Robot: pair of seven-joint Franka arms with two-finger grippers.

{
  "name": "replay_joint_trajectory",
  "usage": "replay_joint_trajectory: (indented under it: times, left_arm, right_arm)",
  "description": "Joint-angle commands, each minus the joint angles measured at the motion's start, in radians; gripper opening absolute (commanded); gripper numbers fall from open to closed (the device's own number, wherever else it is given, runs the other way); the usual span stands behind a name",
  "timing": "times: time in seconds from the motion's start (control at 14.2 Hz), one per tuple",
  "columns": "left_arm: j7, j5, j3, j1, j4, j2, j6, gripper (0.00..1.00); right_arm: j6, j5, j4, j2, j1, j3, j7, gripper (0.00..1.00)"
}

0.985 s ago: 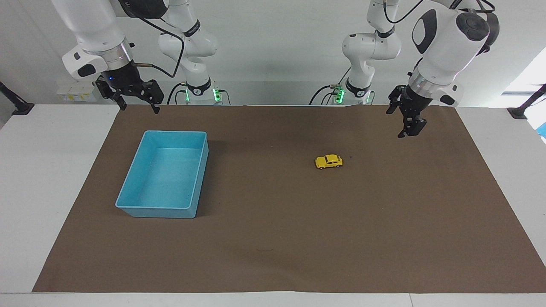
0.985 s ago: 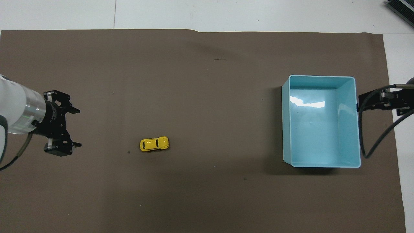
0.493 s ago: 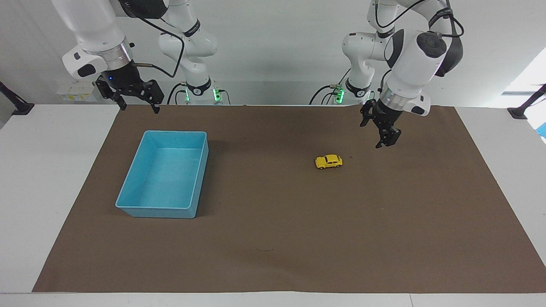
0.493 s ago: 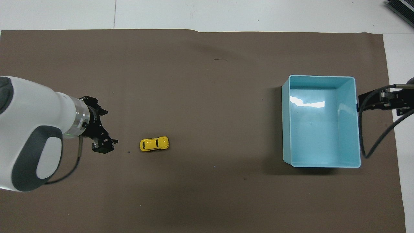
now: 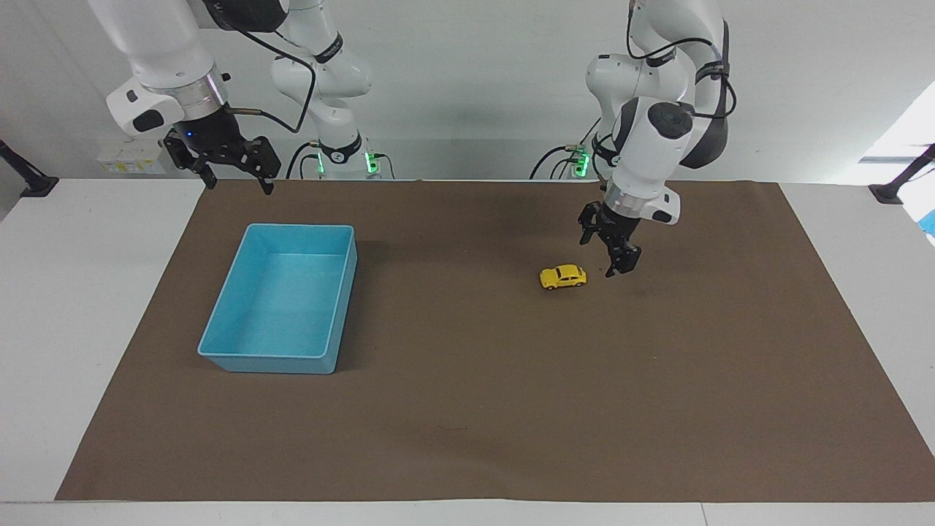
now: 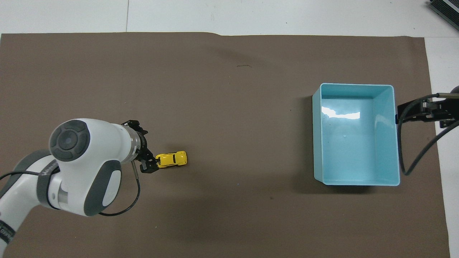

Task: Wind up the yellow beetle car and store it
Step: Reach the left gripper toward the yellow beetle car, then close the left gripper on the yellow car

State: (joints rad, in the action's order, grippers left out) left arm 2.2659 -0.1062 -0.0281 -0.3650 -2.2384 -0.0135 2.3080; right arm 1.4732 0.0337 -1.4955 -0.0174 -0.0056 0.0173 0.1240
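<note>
The yellow beetle car (image 5: 563, 277) sits on its wheels on the brown mat (image 5: 467, 409), a little right of centre in the facing view and left of centre in the overhead view (image 6: 171, 159). It rests side-on to the facing camera, its length running across the frame. Nothing holds it.

The left tool (image 5: 612, 252) hangs just beside the car, at its end toward the left arm's side of the tabletop, some way above the mat and pointing downward. Its fingers stand apart and hold nothing. In the facing view a thin strip of mat separates the tool's tip from the car, so the two are close but not touching. In the overhead view the left tool (image 6: 147, 159) meets the car's end at the middle left of the frame, with the arm's white wrist filling the lower left corner; from that angle contact cannot be judged.

The light blue bin (image 5: 281, 299) lies on the mat at the middle left of the facing view and the middle right of the overhead view (image 6: 385, 136), well apart from the car. It has nothing in it.

The right tool (image 5: 232, 175) waits raised at the upper left of the facing view, over the mat's edge nearest the robots, fingers spread and holding nothing. In the overhead view it shows at the right edge of the frame (image 6: 412, 113), beside the bin's wall.

The white tabletop (image 5: 66, 307) borders the mat on all sides but the robots' side.
</note>
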Motion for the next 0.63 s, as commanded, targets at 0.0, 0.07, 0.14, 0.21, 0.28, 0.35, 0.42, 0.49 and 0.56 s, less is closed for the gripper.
replay_joint_trajectory:
  times: [0.0,0.07,0.14,0.21,0.28,0.35,0.42,0.49,0.56]
  left_arm:
    - [-0.008,-0.012,0.017,-0.040,-0.013,0.064,0.088,1.00]
    - [-0.014,-0.012,0.019,-0.042,-0.018,0.069,0.094,1.00]
    - [-0.031,-0.012,0.017,-0.042,-0.023,0.073,0.099,1.00]
    - [-0.037,-0.012,0.017,-0.043,-0.029,0.084,0.109,1.00]
    - [-0.037,-0.012,0.017,-0.045,-0.044,0.081,0.132,1.00]
    - [-0.037,-0.012,0.017,-0.054,-0.058,0.075,0.145,1.00]
    - [-0.037,-0.012,0.019,-0.066,-0.069,0.070,0.154,1.00]
    - [-0.037,-0.012,0.017,-0.069,-0.072,0.081,0.163,1.00]
    - [-0.037,-0.012,0.019,-0.090,-0.075,0.093,0.189,1.00]
  right_arm:
    - [-0.005,0.002,0.000,0.001,-0.019,0.013,-0.027,1.00]
    - [-0.005,0.002,0.000,0.001,-0.019,0.013,-0.029,1.00]
    - [-0.005,0.002,0.000,0.001,-0.019,0.013,-0.027,1.00]
    - [-0.005,0.002,0.000,0.001,-0.019,0.013,-0.029,1.00]
    - [-0.005,0.002,0.000,0.001,-0.019,0.013,-0.027,1.00]
    - [-0.005,0.002,0.000,0.001,-0.017,0.013,-0.027,1.00]
    - [-0.005,0.002,0.000,0.001,-0.019,0.013,-0.027,1.00]
    - [-0.005,0.002,0.000,0.001,-0.019,0.013,-0.029,1.00]
    - [-0.005,0.002,0.000,0.001,-0.019,0.013,-0.029,1.00]
